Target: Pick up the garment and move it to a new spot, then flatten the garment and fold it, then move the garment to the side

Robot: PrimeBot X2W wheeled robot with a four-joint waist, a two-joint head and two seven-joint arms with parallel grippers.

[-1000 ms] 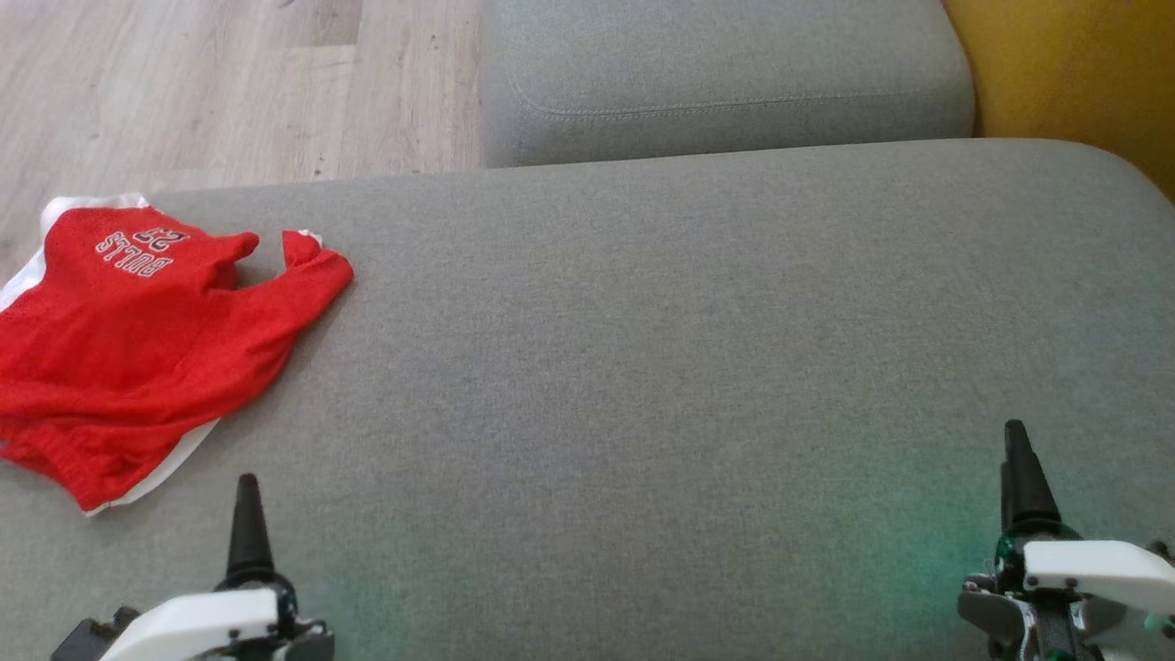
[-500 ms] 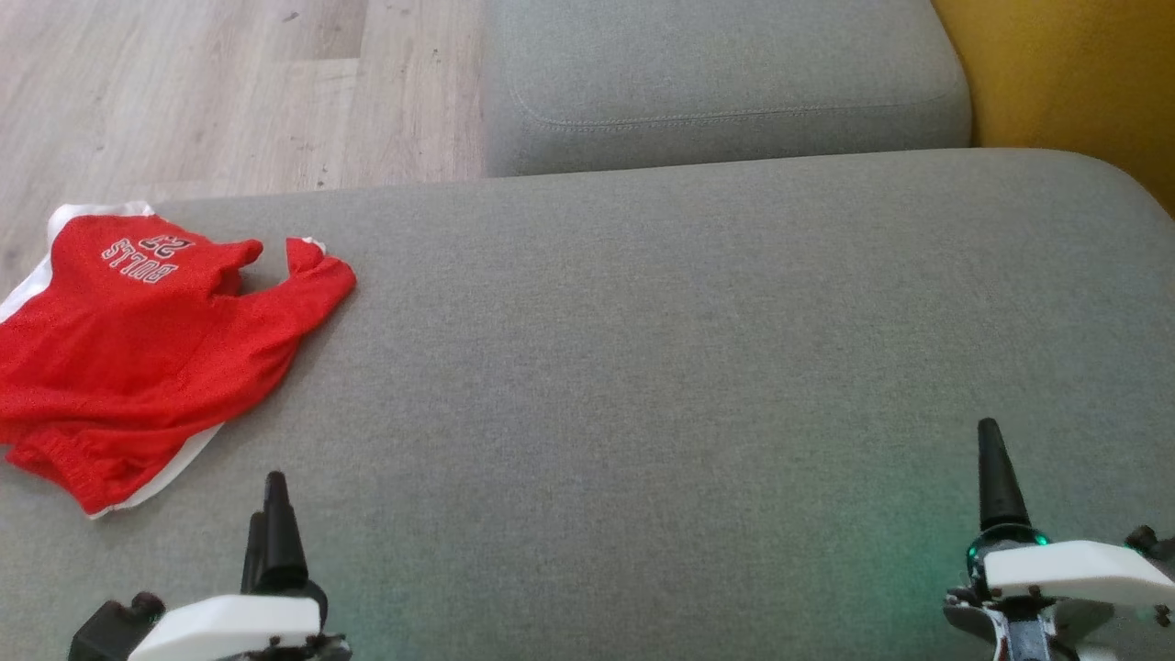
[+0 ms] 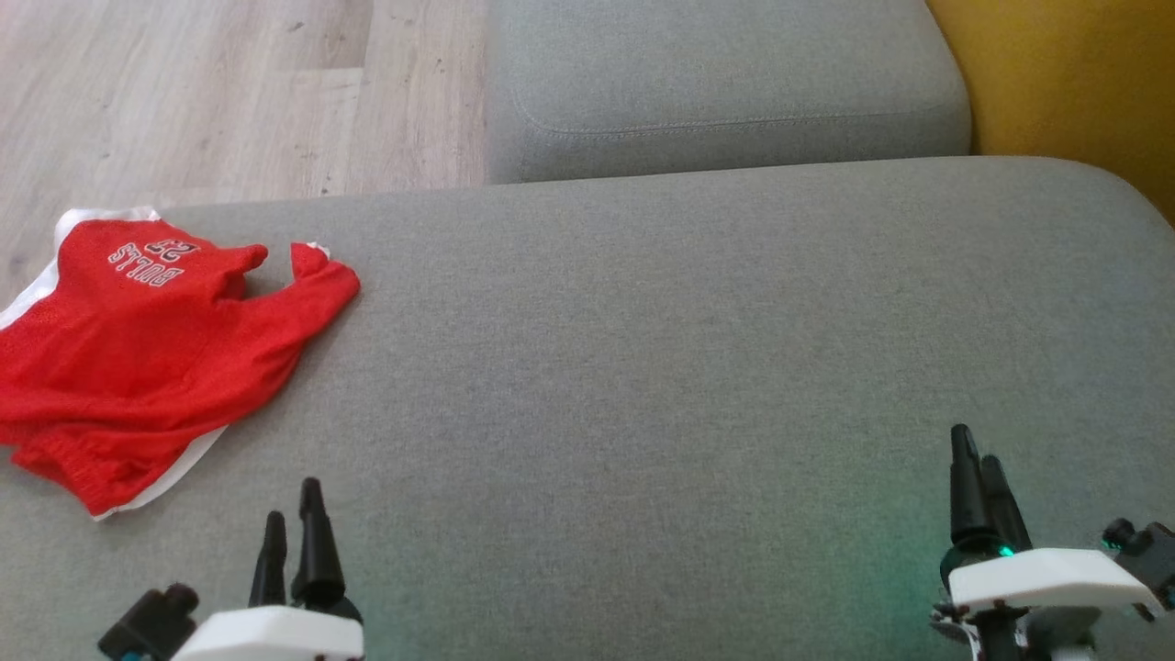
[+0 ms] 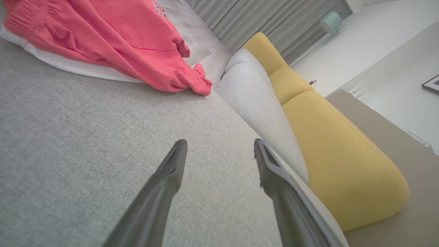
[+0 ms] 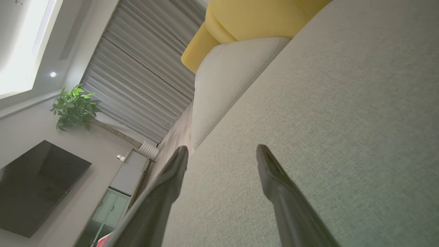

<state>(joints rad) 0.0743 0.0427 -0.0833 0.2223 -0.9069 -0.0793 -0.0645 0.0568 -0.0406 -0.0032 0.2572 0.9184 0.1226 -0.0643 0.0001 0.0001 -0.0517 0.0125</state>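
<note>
Grey sofa seat (image 3: 643, 367) spreads across the head view, with wood floor (image 3: 184, 92) beyond its far left edge. The red garment (image 3: 156, 358) lies crumpled at the seat's far left corner, close to that edge. Just right of its near hem, the left tool (image 3: 292, 502) is spread and empty. Over the last second it has turned so both fingers show. Pickup seems only to be starting. The bare middle and right of the seat offer room for a new spot. The right tool (image 3: 975, 445), also spread, has edged inward.

Garment (image 3: 147, 358) runs past head view's left edge.
</note>
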